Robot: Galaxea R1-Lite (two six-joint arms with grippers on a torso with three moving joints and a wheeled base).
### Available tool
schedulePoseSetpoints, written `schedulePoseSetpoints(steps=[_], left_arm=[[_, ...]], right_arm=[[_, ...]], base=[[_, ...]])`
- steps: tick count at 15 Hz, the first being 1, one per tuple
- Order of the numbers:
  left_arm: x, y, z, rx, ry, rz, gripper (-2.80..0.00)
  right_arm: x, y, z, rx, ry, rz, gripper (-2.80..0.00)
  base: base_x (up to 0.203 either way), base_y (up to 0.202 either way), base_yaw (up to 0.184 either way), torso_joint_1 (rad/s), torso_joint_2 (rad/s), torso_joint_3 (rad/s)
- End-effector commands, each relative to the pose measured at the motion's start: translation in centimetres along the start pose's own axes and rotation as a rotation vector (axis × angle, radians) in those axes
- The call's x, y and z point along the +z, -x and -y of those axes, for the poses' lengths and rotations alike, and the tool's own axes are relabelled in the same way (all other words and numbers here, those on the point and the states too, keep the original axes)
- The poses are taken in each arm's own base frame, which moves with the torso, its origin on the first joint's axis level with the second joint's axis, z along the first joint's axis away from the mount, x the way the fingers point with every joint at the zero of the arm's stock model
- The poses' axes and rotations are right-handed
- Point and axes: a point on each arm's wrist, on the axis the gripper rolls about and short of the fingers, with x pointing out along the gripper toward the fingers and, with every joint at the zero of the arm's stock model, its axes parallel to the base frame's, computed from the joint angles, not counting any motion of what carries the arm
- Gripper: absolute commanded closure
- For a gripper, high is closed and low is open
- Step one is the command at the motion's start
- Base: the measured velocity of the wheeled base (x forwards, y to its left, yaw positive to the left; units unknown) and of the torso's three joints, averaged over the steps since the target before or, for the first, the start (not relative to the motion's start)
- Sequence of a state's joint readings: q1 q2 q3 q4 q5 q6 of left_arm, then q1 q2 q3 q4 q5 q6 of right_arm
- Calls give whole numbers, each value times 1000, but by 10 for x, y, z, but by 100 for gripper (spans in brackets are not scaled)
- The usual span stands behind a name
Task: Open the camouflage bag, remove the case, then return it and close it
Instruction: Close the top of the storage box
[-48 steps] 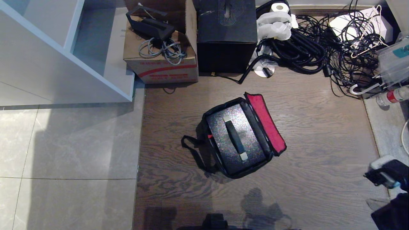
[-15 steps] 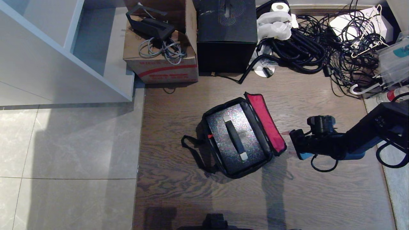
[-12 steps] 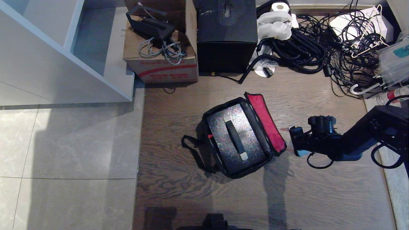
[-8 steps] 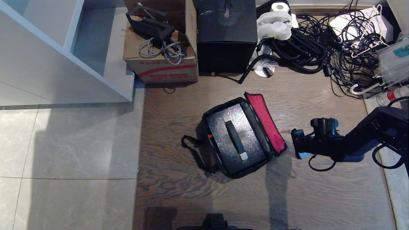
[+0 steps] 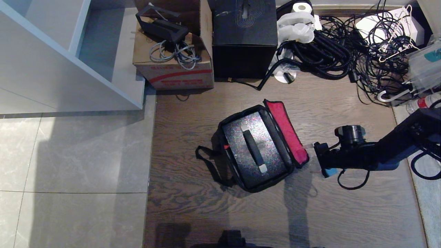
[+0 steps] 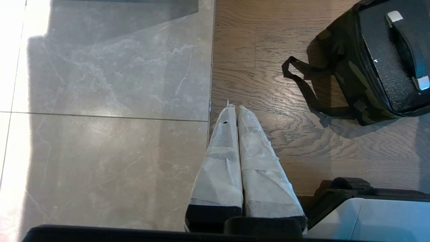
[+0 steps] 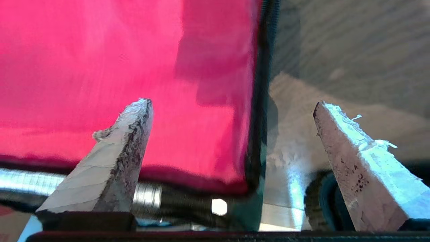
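The camouflage bag (image 5: pixel 237 175) stands open on the wood floor, its red-lined lid (image 5: pixel 286 132) flopped out to the right. Inside it lies the speckled black case (image 5: pixel 241 144), its bar handle (image 5: pixel 254 148) facing up. My right gripper (image 5: pixel 310 157) hovers pointing down just right of the lid's near corner, open. In the right wrist view the red lid (image 7: pixel 134 60) and its black edge (image 7: pixel 263 84) lie ahead between the spread fingertips (image 7: pixel 139 111), untouched. The left gripper (image 6: pixel 233 109) is parked and shut on nothing; the bag (image 6: pixel 349 77) and the case (image 6: pixel 383 60) are off to its side.
Along the far wall stand a cardboard box (image 5: pixel 174 69) with cables, a tall black box (image 5: pixel 244 38) and a tangle of black cables (image 5: pixel 344 48). A white shelf unit (image 5: pixel 69 55) is at the far left. The bag's black strap (image 5: pixel 206 158) loops onto the floor.
The right arm has come in from the right edge to the lid's near corner. In the last second it only shifted slightly there and its wrist turned. Bag and case stayed put.
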State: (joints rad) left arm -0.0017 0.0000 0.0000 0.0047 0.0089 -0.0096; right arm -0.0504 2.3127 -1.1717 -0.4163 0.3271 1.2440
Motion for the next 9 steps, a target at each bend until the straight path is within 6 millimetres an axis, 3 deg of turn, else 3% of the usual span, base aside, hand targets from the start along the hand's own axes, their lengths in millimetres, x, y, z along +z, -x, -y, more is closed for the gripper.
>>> schedulePoseSetpoints(steps=[1, 5, 9], left_arm=[[0, 0, 0, 0, 1, 2, 0], [0, 0, 0, 0, 0, 3, 0], [0, 0, 0, 0, 0, 0, 0]], right_arm=[[-8, 36, -16, 43, 11, 2, -280], [-36, 99, -29, 146, 142, -29, -280], [-51, 124, -20, 298, 266, -71, -280]], base=[[0, 0, 0, 0, 0, 0], [0, 0, 0, 0, 0, 0], [0, 0, 0, 0, 0, 0]])
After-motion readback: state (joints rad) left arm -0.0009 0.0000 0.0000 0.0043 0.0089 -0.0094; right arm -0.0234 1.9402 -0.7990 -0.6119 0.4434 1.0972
